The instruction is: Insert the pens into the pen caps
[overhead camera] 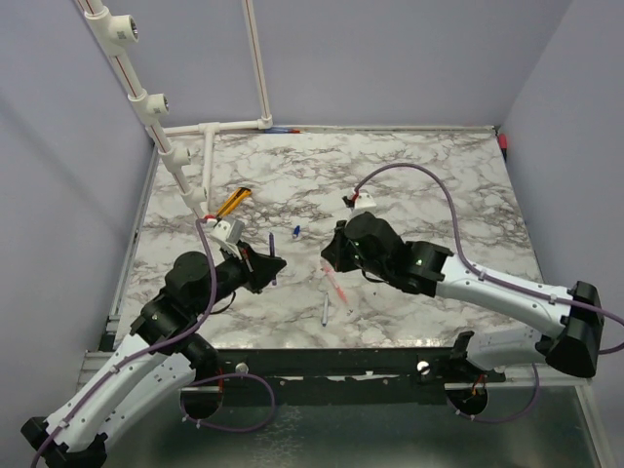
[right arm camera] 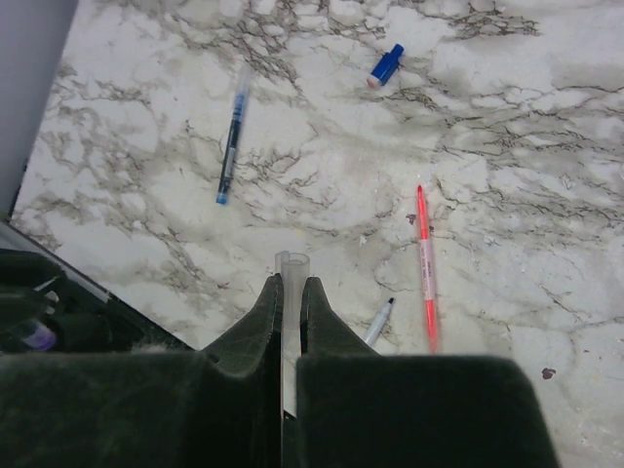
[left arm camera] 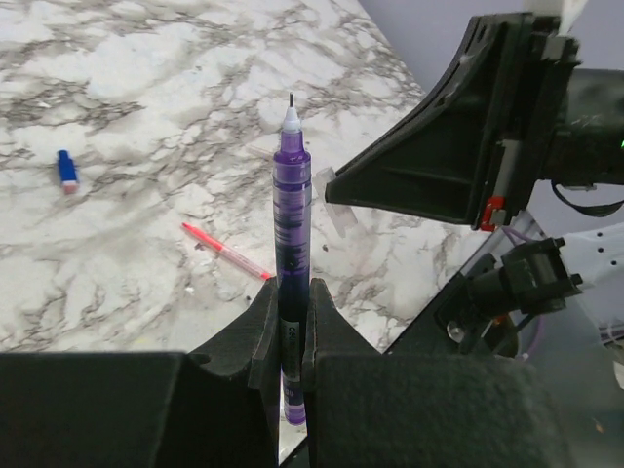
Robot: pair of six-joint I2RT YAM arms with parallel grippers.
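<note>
My left pincer is clenched on the dark purple-blue pen, whose bare tip points to the top of the frame. My right pincer grips a clear pen cap. On the counter, in the right wrist view: red pen lower right, clear blue-ink pen upper left, blue cap top.
</note>
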